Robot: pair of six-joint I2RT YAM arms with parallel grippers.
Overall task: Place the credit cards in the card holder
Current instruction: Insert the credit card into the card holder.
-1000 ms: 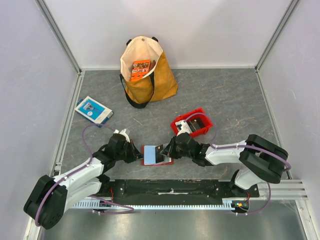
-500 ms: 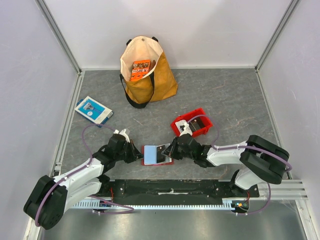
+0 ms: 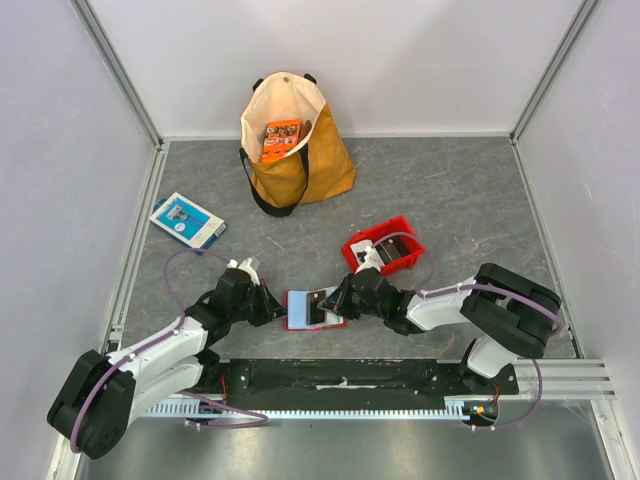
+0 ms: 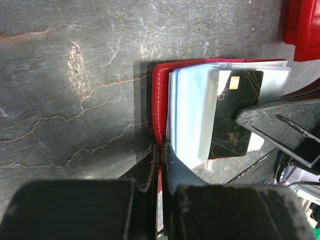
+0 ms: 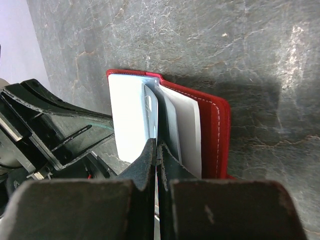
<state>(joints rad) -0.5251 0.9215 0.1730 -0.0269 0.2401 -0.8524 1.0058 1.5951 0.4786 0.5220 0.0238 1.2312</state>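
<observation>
We hold the card holder (image 4: 158, 100) edge in the left gripper (image 4: 159, 150)'s closed jaws, while the right gripper (image 5: 156, 147)'s jaws pinch the dark credit card (image 4: 235, 120), pockets just leftward.

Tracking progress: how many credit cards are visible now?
More than 1: dark and white ones in the red plastic bin, and a dark grey credit card with a gold chip, partly inside the open red folding wallet, pinched by the right gripper. Others may be hidden in its pockets or the red plastic bin.
</observation>
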